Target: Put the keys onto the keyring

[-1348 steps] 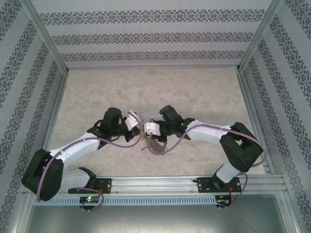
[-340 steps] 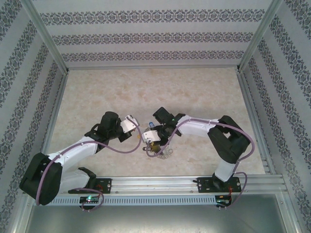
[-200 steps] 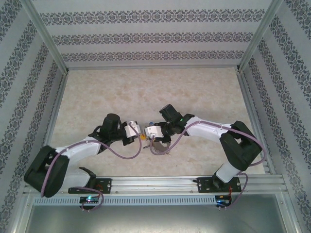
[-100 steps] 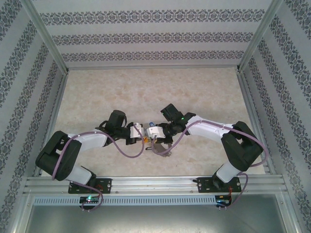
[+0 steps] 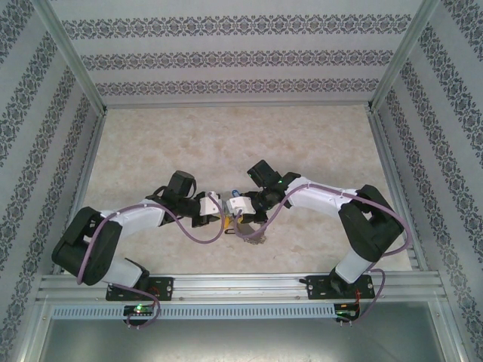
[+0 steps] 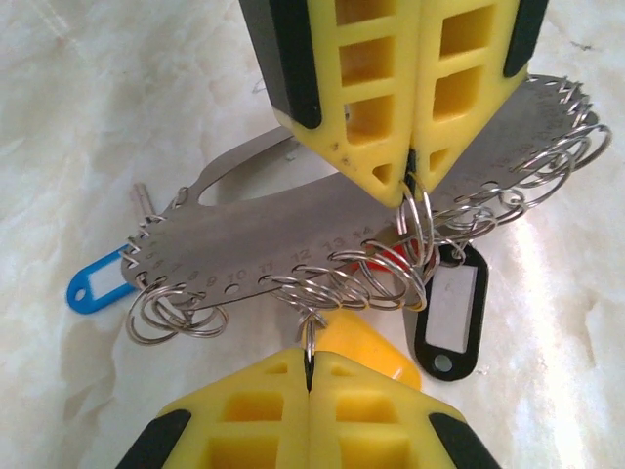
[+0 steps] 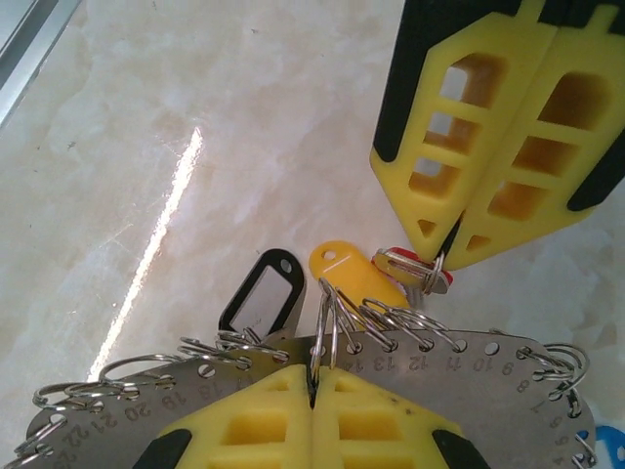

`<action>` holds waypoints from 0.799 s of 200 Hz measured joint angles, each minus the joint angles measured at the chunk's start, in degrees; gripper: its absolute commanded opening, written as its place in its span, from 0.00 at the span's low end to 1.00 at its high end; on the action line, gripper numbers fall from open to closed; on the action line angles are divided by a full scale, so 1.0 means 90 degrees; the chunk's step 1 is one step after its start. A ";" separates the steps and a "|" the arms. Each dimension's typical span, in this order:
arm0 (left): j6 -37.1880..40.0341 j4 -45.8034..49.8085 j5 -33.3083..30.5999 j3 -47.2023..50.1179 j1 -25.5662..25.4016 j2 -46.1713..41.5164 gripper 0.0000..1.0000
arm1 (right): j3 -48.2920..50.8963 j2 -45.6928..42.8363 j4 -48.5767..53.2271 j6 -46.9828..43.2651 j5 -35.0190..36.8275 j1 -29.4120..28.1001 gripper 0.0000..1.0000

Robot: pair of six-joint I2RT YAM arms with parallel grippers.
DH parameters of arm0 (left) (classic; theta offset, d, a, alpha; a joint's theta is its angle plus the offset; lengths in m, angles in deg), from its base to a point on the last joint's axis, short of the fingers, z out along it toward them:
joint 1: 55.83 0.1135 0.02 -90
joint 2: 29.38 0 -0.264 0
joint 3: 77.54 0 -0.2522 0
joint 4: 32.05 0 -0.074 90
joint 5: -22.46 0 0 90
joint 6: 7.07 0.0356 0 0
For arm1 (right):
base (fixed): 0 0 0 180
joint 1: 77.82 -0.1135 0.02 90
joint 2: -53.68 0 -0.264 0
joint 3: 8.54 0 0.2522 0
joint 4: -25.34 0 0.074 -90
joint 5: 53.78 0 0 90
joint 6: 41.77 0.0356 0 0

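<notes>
Steel keyring [image 6: 244,244] with four tags [image 7: 262,293]: blue [image 6: 93,288], yellow [image 6: 361,340], red [image 6: 391,262], black [image 6: 449,313].

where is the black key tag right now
In the left wrist view the black tag is right of centre, beside the yellow tag, just below the keyring and its rings.

The top camera looks down from above and behind the arms over the whole desk [image 5: 151,136]. The left wrist camera peers closely along the left pincer [image 6: 310,357] at the right pincer [image 6: 410,176]; the right wrist camera looks back, both sharing the keyring [image 6: 244,244] between the pincers.
</notes>
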State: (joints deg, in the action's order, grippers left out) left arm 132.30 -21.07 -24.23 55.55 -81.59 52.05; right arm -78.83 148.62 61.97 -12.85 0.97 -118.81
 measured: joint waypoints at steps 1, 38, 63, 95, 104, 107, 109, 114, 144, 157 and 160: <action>0.0000 0.0005 -0.0015 0.0000 0.0000 -0.0015 0.00 | 0.0000 0.0000 0.0000 0.0000 0.0000 0.0000 0.00; 0.0090 0.0289 -0.0333 0.0012 0.0019 -0.0461 0.00 | 0.0000 0.0000 -0.0214 0.0000 -0.0075 0.0002 0.00; 0.0189 0.0085 -0.0143 0.0024 0.0049 -0.0823 0.00 | 0.0010 0.0117 -0.0401 0.0080 0.0095 -0.0017 0.00; 0.0153 -0.0102 -0.0155 -0.0109 0.0267 -0.0619 0.00 | 0.0143 0.0172 -0.0537 0.0143 0.0163 -0.0007 0.00; 0.0068 -0.0197 -0.0194 -0.0109 0.0401 -0.0522 0.00 | 0.0192 0.0170 -0.0641 0.0199 0.0165 0.0002 0.00; 0.0017 -0.0228 -0.0209 -0.0109 0.0457 -0.0495 0.00 | 0.0209 0.0165 -0.0668 0.0221 0.0165 0.0002 0.00; -0.0022 -0.0245 -0.0219 -0.0109 0.0488 -0.0483 0.00 | 0.0233 0.0160 -0.0714 0.0260 0.0168 0.0002 0.00; -0.0100 -0.0311 -0.0253 -0.0109 0.0580 -0.0457 0.00 | 0.0270 0.0143 -0.0765 0.0296 0.0165 0.0005 0.00; -0.0447 -0.0546 -0.0362 -0.0102 0.0867 -0.0483 0.00 | 0.0522 -0.0134 -0.1054 0.0515 0.0197 0.0078 0.00; -0.0539 -0.0634 -0.0289 -0.0039 0.0872 -0.0617 0.00 | 0.0597 -0.0284 -0.1180 0.0585 0.0231 0.0087 0.00; -0.0556 -0.0651 -0.0270 -0.0015 0.0872 -0.0661 0.00 | 0.0612 -0.0316 -0.1202 0.0590 0.0248 0.0087 0.00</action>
State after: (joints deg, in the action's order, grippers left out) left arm 127.29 -26.93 -26.65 55.42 -73.74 46.11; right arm -73.33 145.78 51.15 -7.53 3.20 -118.02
